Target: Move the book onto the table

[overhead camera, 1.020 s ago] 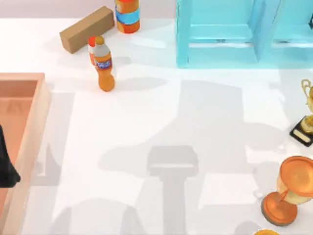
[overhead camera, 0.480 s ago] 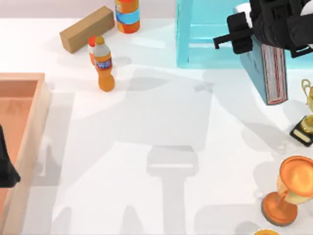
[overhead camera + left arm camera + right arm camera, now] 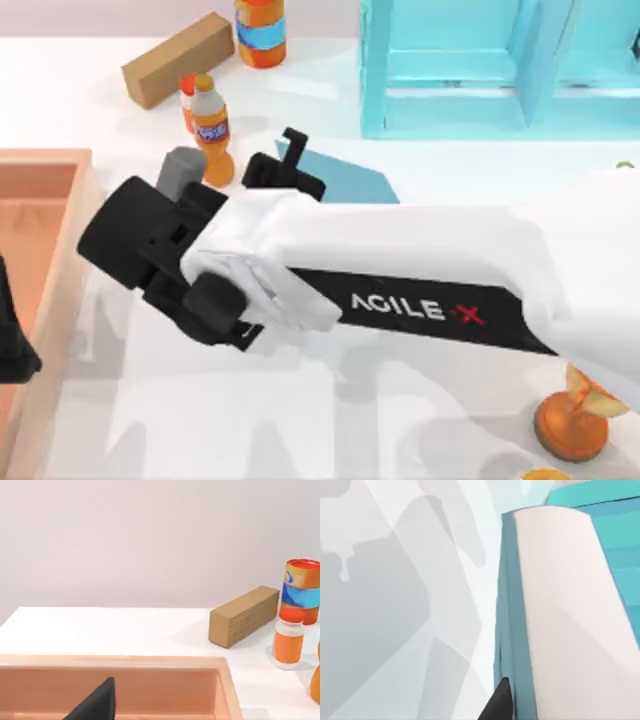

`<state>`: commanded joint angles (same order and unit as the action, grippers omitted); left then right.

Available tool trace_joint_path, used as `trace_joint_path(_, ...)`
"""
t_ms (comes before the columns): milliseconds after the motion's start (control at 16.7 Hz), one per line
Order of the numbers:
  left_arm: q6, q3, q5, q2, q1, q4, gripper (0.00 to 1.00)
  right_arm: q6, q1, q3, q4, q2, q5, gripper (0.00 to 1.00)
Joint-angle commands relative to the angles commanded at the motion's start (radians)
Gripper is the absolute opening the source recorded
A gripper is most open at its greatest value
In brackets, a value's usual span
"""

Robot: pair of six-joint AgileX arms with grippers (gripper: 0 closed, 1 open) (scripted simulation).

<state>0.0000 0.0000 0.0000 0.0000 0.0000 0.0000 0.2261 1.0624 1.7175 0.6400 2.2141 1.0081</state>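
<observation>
The right arm [image 3: 400, 270] stretches across the middle of the white table [image 3: 330, 420] with the teal book [image 3: 345, 180] poking out from under it beside the orange bottle [image 3: 212, 130], and up close the right gripper [image 3: 497, 705] looks clamped on the book's cover edge, white pages showing. Open room is mostly along the near side, between the wooden tray [image 3: 60, 260] at the left edge and the trophy [image 3: 572, 425] at the right. The left gripper [image 3: 95, 707] sits parked over the tray, can't tell if it's open, with the cardboard box [image 3: 178, 58] and blue shelf [image 3: 450, 65] along the far edge.

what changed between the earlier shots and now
The right arm swung from the blue shelf at the top view's right toward the middle-left, carrying the book out above the table. Its right pincer stays by the book's cover. Bottles, cardboard box, tray and parked left arm stayed put.
</observation>
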Motion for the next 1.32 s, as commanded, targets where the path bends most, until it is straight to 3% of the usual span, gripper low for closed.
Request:
trace_joint_path(180, 0.0, 0.0, 0.0, 0.0, 0.0, 0.0, 1.0, 0.081, 0.157, 0.101, 0.055, 0.122, 0.174, 0.0)
trace_joint_path(360, 0.0, 0.0, 0.0, 0.0, 0.0, 0.0, 1.0, 0.127, 0.246, 0.16, 0.081, 0.185, 0.272, 0.0)
trace_joint_path(1320, 0.0, 0.0, 0.0, 0.0, 0.0, 0.0, 1.0, 0.096, 0.256, 0.211, 0.129, 0.173, 0.287, 0.0)
